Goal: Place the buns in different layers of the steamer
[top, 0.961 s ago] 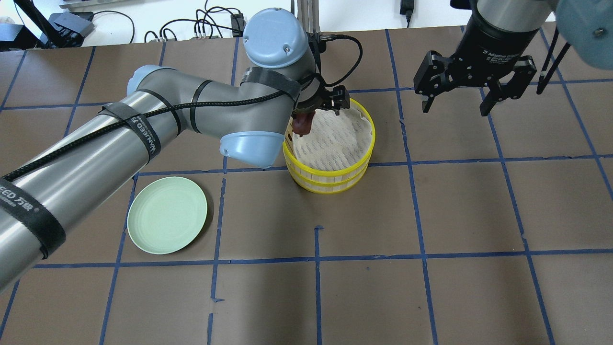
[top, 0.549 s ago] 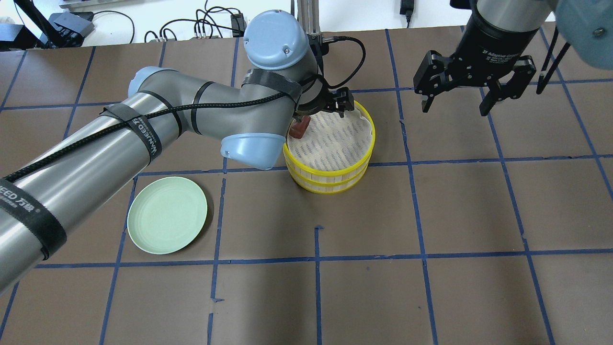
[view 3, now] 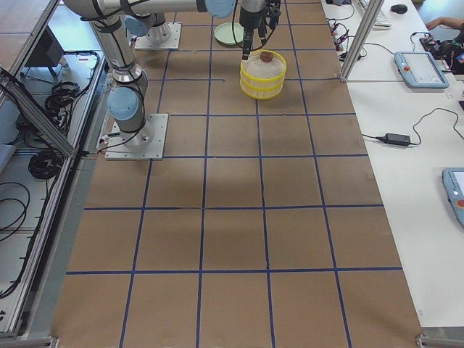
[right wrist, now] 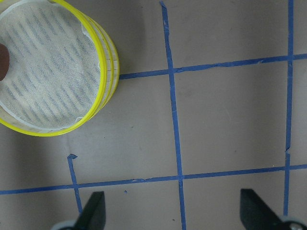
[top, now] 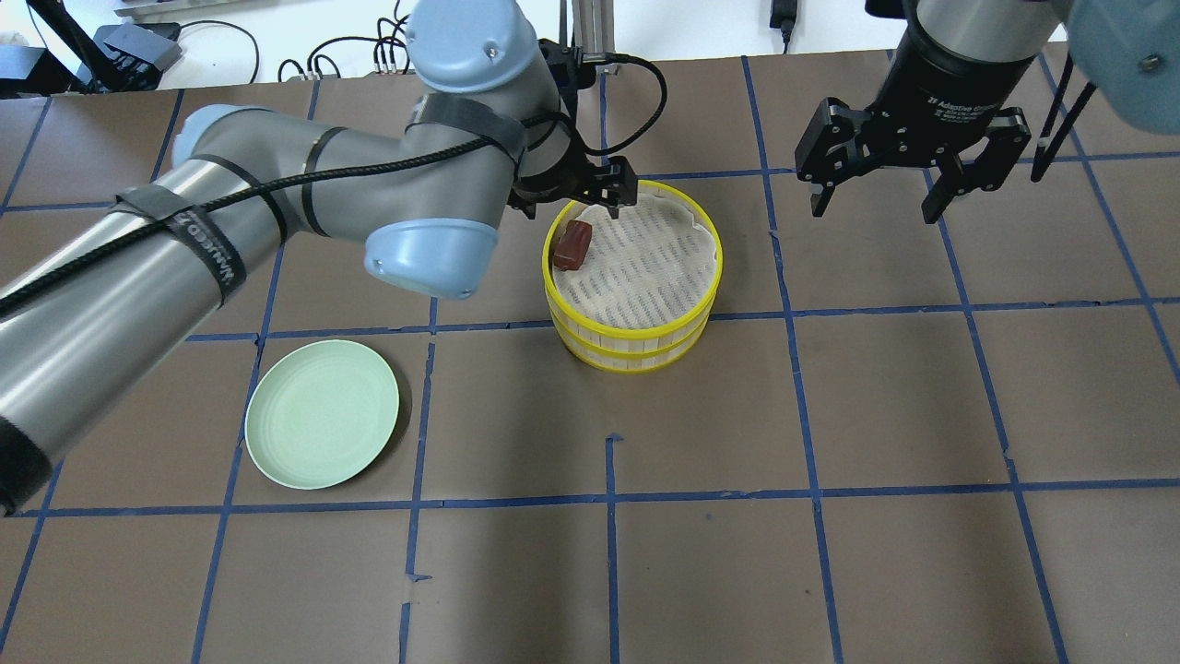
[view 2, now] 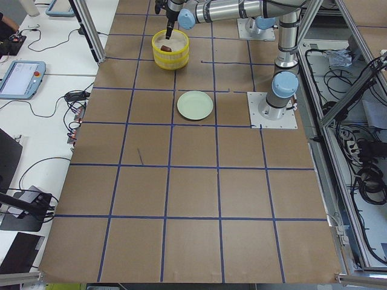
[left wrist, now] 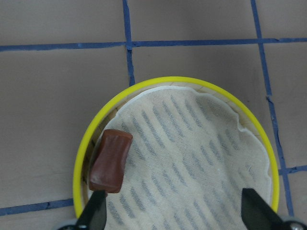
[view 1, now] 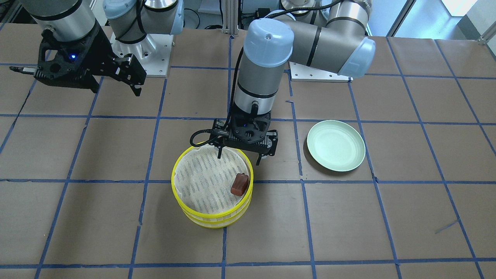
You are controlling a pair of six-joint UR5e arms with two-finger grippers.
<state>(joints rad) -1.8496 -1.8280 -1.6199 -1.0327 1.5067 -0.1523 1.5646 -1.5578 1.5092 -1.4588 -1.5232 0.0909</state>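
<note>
Brown table [top: 830, 415] — reddish-brown bun [top: 572, 244] in steamer [top: 636, 355], top layer [top: 714, 267]; left gripper [view 1: 239, 157], right gripper [top: 874, 212] gape empty.

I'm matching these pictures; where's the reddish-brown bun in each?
Front-facing: reddish-brown bun at steamer's right edge.
Overhead: bun, steamer's upper left.
Exterior left: bun near top.
Exterior right: bun near top.
Left wrist: bun, lower left.
Right wrist: bun, left edge.
Shared landmark: steamer's yellow rim.

reddish-brown bun [top: 572, 244] lying flat nr rim, on liner [top: 650, 267], top of 2-tier yellow steamer [top: 636, 348]
</note>
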